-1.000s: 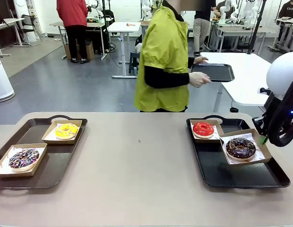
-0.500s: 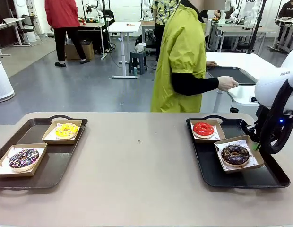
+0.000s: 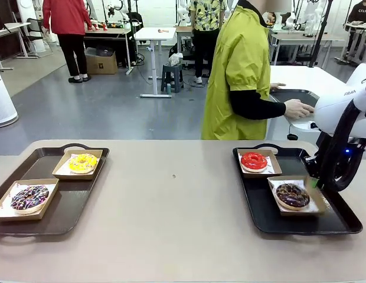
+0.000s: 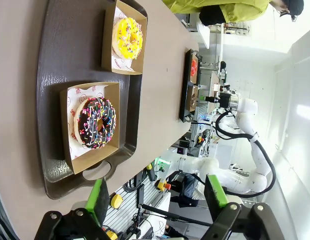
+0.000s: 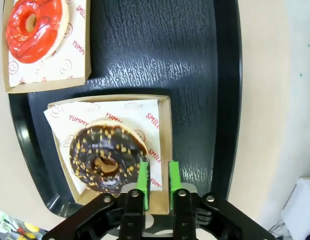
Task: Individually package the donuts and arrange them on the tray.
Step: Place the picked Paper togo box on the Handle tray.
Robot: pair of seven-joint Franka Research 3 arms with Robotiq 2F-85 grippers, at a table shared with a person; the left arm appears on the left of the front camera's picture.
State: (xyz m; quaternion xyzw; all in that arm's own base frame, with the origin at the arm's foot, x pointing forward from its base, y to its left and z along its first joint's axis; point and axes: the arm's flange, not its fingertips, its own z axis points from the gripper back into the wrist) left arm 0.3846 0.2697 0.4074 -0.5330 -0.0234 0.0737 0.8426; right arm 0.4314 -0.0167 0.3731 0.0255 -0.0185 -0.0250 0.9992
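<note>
As the right hand point(image 5: 158, 172) stands: low over the near rim of a cardboard box point(image 5: 165, 150), green pads point(image 5: 143, 176) opening (no longer pinching the rim).
Brown chocolate donut point(image 5: 106, 157): in that box on printed paper, just ahead of the right hand's pads and slightly to one side.
Red donut point(image 5: 34, 22): in its own box, farther ahead of the right hand, at the tray's far corner.
Right tray point(image 5: 160, 45): black, under both boxes; bare stretch beside them.
Left hand point(image 4: 156, 192): pads wide apart, holding nothing, well above the bench point(image 3: 171, 206).
Dark sprinkled donut point(image 4: 95, 122): boxed, ahead of the left hand, on the left tray point(image 4: 55, 50).
Yellow donut point(image 4: 129, 37): boxed, beyond the sprinkled one (same tray).
Person point(image 3: 239, 76): yellow smock, beyond the bench's far edge, turned side-on.
</note>
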